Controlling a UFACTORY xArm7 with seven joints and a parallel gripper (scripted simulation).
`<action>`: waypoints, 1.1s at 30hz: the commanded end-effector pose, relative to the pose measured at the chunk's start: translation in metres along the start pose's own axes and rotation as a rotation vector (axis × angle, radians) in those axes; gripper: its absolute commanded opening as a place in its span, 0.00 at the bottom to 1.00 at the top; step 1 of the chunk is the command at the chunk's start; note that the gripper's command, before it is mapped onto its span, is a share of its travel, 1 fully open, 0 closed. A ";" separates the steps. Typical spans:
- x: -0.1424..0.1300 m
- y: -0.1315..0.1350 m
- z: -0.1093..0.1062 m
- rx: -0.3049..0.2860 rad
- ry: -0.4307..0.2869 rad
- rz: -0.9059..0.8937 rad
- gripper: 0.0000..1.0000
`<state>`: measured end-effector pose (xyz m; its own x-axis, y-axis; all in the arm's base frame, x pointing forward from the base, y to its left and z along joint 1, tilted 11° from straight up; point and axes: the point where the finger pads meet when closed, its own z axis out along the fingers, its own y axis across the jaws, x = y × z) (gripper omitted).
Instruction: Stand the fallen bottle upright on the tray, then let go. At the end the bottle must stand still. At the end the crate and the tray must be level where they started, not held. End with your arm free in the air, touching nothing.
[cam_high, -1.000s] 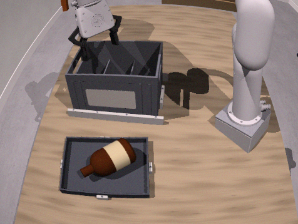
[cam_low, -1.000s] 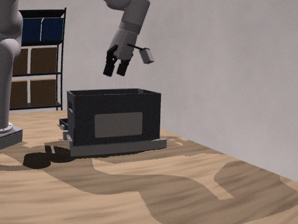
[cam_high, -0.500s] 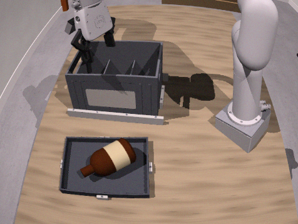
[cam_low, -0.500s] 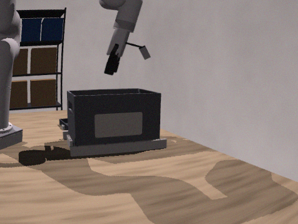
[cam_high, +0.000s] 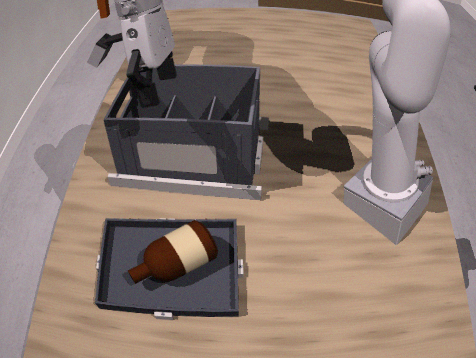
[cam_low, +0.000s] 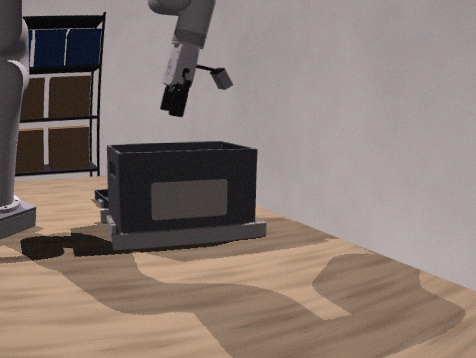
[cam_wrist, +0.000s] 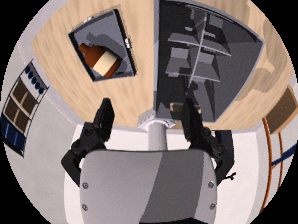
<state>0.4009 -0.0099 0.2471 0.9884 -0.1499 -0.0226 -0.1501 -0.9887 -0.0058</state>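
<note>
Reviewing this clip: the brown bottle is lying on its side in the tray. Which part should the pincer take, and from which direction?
Probably the neck. The bottle lies diagonally, neck toward the tray's near-left corner, body too broad. The open pincer, now above the crate, should descend from above, fingers straddling the neck.

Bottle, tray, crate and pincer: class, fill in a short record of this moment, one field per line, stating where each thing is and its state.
bottle: brown with a cream band, lying on its side, neck toward the tray's left end
tray: dark, shallow, on the wooden table in front of the crate
crate: dark, open-topped, with dividers, on a pale base
pincer: open, holding nothing, in the air above the crate's rim
task state: bottle not yet grasped
</note>
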 end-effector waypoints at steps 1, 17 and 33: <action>0.001 -0.018 0.001 -0.023 0.024 -0.171 1.00; 0.019 -0.124 0.042 -0.148 0.072 -0.503 1.00; 0.007 -0.212 0.074 -0.183 0.117 -0.746 1.00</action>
<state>0.4343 0.1941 0.1752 0.8302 0.5569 0.0253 0.5442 -0.8195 0.1794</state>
